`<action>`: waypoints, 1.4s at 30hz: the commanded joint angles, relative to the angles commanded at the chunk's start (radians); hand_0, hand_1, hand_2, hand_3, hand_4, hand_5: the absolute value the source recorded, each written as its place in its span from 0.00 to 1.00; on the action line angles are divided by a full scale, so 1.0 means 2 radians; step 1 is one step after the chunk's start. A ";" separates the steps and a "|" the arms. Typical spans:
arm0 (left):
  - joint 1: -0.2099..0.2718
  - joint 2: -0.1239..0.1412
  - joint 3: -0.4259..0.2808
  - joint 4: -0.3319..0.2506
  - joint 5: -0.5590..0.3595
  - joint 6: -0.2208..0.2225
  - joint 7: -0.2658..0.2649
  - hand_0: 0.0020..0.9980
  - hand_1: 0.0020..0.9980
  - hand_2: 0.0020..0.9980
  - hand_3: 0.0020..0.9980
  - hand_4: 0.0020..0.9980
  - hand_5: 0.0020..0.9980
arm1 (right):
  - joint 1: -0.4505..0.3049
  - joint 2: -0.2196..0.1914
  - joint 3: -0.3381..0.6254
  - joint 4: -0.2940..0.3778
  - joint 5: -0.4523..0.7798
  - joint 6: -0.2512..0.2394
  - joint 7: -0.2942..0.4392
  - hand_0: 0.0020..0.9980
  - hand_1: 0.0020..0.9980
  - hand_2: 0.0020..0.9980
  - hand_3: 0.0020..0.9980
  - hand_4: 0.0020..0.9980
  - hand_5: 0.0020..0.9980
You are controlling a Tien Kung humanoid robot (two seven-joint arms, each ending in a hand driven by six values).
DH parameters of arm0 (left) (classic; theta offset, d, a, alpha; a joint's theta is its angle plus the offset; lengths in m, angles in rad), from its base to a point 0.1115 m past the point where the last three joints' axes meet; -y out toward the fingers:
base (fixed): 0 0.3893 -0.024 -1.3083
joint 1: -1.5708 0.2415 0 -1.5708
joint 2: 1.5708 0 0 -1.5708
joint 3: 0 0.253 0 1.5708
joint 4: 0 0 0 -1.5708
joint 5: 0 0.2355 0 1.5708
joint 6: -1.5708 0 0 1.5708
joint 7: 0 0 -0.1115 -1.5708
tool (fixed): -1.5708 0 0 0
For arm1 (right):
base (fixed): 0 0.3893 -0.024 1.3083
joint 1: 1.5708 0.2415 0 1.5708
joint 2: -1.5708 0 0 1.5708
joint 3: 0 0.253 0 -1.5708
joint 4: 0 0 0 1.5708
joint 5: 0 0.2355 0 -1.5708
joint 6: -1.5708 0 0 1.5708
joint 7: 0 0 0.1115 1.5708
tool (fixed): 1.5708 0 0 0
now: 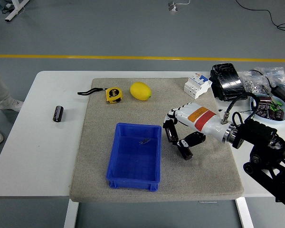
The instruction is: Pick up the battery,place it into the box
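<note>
A dark cylindrical battery point(185, 152) lies on the grey mat point(99, 156), right of the blue box point(115, 175). My right hand point(176, 137) hovers over it. The bent fingers point(170, 132) hang down to the battery's left, with a gap between. The thumb point(192, 139) sits just above the battery, and I cannot tell whether it touches. The hand holds nothing. A second dark battery point(59, 114) lies on the bare white table at the left. The box holds only a small metal clip point(144, 140). My left arm is out of view.
A yellow tape measure point(114, 94) and a lemon point(140, 90) lie at the mat's far side. A white circuit breaker point(197, 85), a black pouch point(228, 81), bags of small parts point(259, 81) and a bowl of components point(268, 107) crowd the far right.
</note>
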 joint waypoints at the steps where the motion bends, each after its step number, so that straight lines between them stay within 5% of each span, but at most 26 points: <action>1: 0.000 0.000 0.000 0.000 0.000 0.000 0.000 0.73 0.66 0.70 0.62 0.66 0.63 | 0.004 0.004 -0.004 0.002 -0.001 0.005 0.000 0.51 0.60 0.71 0.81 0.91 0.14; 4: 0.000 0.000 -0.001 0.000 0.000 0.000 0.001 0.73 0.66 0.70 0.62 0.66 0.63 | 0.013 0.014 -0.016 0.002 0.000 0.015 0.004 0.51 0.60 0.71 0.81 0.91 0.14; 5: 0.001 0.000 -0.001 0.000 0.001 0.000 0.001 0.73 0.67 0.70 0.62 0.66 0.63 | 0.016 0.016 -0.020 0.002 0.004 0.016 0.006 0.67 0.71 0.87 0.97 0.96 0.16; 17: 0.002 0.002 -0.006 0.000 0.008 0.000 0.004 0.73 0.66 0.70 0.62 0.66 0.63 | 0.027 0.030 -0.039 -0.003 0.013 0.023 0.007 0.69 0.73 0.90 1.00 0.97 0.18; 28: 0.000 0.002 -0.006 0.000 0.008 0.000 0.003 0.73 0.66 0.70 0.62 0.66 0.63 | 0.019 0.004 -0.012 -0.017 -0.004 -0.004 0.018 0.65 0.69 0.82 0.91 0.94 0.16; 29: 0.000 0.002 -0.006 0.000 0.008 0.000 0.003 0.73 0.66 0.70 0.62 0.66 0.63 | 0.019 0.001 -0.013 -0.020 -0.004 -0.011 0.023 0.59 0.65 0.75 0.80 0.97 0.20; 42: -0.004 0.000 -0.003 0.001 0.003 0.000 0.001 0.73 0.67 0.70 0.62 0.66 0.63 | -0.002 -0.022 -0.039 -0.044 -0.017 -0.024 0.036 0.58 0.64 0.74 0.79 0.98 0.21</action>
